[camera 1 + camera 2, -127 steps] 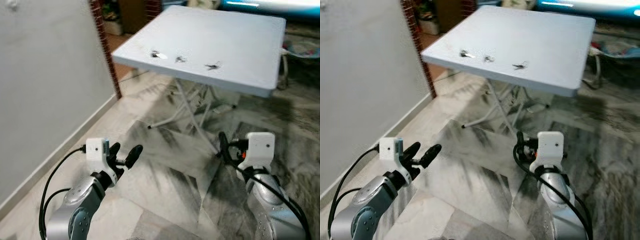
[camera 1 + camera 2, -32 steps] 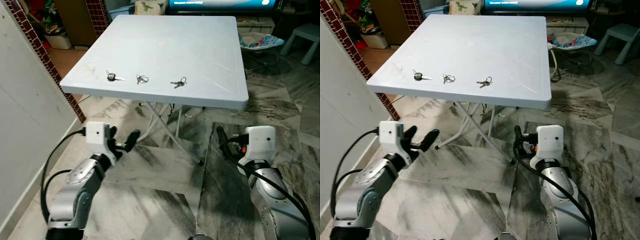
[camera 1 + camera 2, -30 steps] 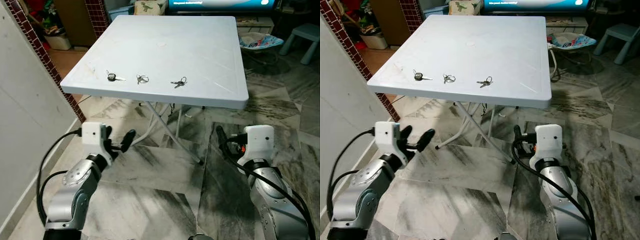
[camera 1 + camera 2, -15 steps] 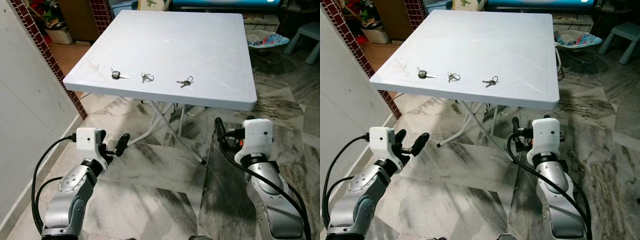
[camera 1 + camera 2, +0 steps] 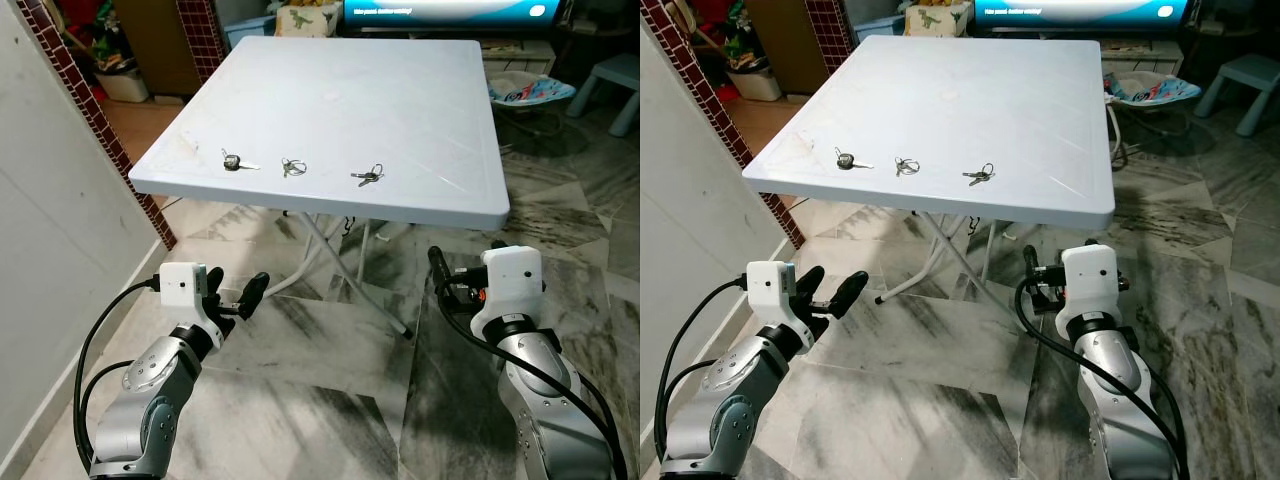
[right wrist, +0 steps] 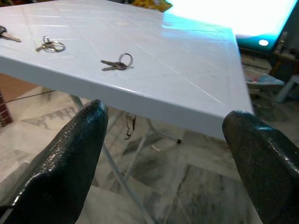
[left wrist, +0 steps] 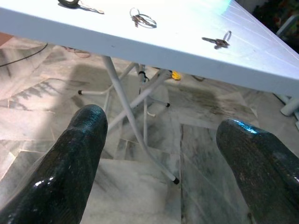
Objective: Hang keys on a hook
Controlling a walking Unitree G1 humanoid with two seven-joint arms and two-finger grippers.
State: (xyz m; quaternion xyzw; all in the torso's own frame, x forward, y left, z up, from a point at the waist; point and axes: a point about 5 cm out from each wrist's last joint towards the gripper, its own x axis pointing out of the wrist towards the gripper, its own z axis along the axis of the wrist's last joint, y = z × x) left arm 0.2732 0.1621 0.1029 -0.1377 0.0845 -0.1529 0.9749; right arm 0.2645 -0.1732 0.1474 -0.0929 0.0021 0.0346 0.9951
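We see a white folding table (image 5: 400,110) standing on a grey marbled floor (image 5: 330,400), with three sets of keys in a row near its front edge. The leftmost is a key with a black head (image 5: 233,161), the middle is a small key ring (image 5: 292,167), and the rightmost is a key bunch on a ring (image 5: 367,176). They lie apart from one another, none touching.

Our left gripper (image 5: 235,296) hangs a little higher than the tabletop, in front of its left part, with its fingers spread wide and nothing between them. In the left wrist view the two black fingers (image 7: 74,163) frame the table's crossed legs (image 7: 135,98) and the front edge.

Our right gripper (image 6: 163,154) is held in front of the table's right part, its fingers also wide apart and empty; the key bunch shows beyond them on the tabletop.

A white wall (image 5: 50,260) with a red brick edge (image 5: 90,110) stands at our left.
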